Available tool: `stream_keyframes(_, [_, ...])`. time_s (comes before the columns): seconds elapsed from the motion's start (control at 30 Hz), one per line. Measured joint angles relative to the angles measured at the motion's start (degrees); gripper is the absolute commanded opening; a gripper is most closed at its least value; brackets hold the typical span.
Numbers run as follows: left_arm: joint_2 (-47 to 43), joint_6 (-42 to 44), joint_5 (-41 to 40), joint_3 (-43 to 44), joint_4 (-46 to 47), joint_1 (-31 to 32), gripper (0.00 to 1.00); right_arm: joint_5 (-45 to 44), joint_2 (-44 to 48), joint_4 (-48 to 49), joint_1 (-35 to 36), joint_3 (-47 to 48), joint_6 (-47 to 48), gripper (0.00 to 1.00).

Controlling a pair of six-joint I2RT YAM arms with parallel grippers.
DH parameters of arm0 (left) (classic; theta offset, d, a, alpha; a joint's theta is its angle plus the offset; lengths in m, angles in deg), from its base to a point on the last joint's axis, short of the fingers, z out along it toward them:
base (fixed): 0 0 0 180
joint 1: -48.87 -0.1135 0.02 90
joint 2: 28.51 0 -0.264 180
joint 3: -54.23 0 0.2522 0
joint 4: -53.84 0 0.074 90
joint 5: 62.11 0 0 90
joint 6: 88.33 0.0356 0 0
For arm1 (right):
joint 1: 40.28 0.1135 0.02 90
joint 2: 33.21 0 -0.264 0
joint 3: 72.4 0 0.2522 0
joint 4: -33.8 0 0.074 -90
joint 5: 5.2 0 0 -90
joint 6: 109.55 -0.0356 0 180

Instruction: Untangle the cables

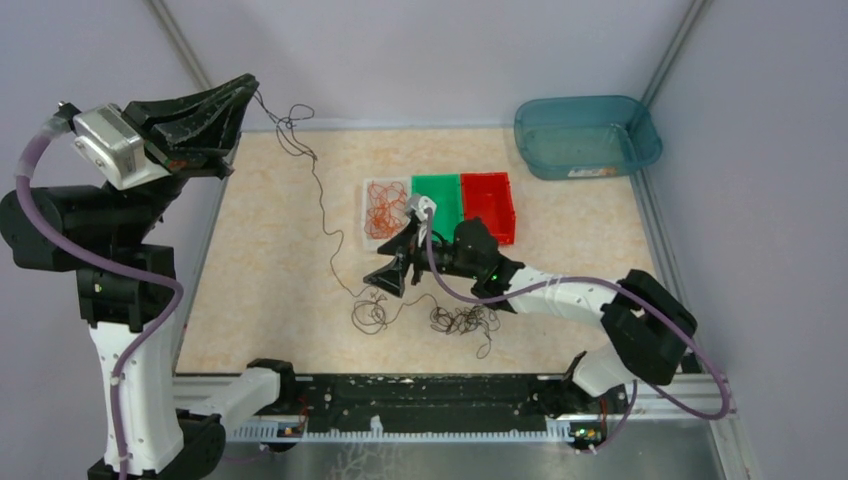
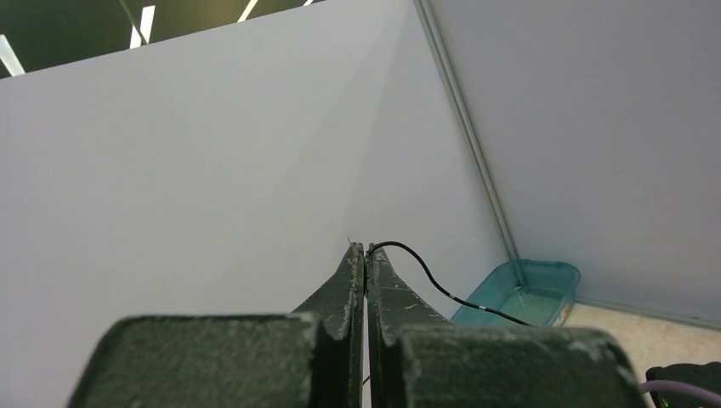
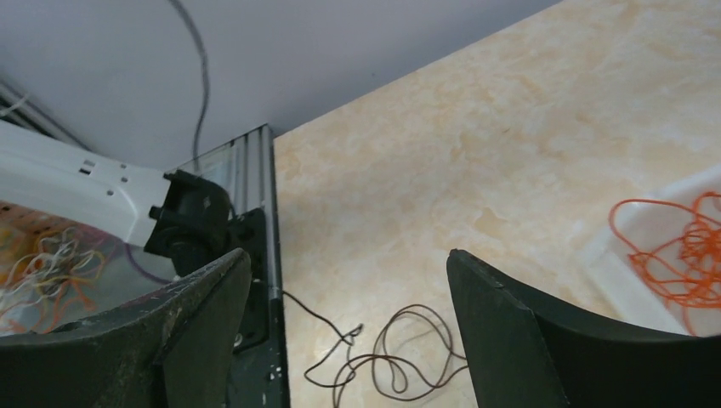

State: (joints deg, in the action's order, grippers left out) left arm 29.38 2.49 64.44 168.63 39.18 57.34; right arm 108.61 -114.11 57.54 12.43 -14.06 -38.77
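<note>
Left gripper (image 1: pixel 250 88): pinched on dark cable (image 1: pixel 321 200), left of green bin (image 1: pixel 436 195).
Right gripper (image 3: pixel 349 259): apart.
Dark cable: looks light, floppy; hold an end.

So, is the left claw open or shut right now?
Shut: the left claw has its fingers pressed together at the tips, pinching a thin dark cable that trails away.

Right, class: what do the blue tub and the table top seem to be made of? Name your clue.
Blue tub: probably clear tinted plastic, since the surface below shows through its walls.
Table top: beige, marble-veined, smooth; stone or printed laminate, cannot tell.
</note>
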Motion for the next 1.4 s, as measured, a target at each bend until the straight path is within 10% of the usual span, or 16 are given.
stream_keyframes(0.6, [-1.42,1.16,0.0,-3.3,-1.51,0.0,0.0,13.94,-6.99,8.37,1.62,1.62,-5.4,0.82])
stream_keyframes(0.87, [-2.43,1.81,-0.07,-3.74,-1.64,0.0,0.0,15.08,-10.49,7.89,3.78,3.58,-4.46,0.5])
stream_keyframes(1.13, [-3.15,2.01,-0.44,-5.42,-1.73,0.0,0.0,14.91,-10.49,6.99,3.8,3.61,-3.43,0.42])
stream_keyframes(1.27, [-3.15,2.05,-0.59,-5.44,-1.7,0.0,0.0,14.75,-10.84,5.73,3.85,4.31,-2.4,0.01])
stream_keyframes(1.4, [-3.28,2.19,-0.96,-5.44,-1.77,0.0,0.0,13.73,-11.02,2.86,4.07,5.84,-0.83,0.0])
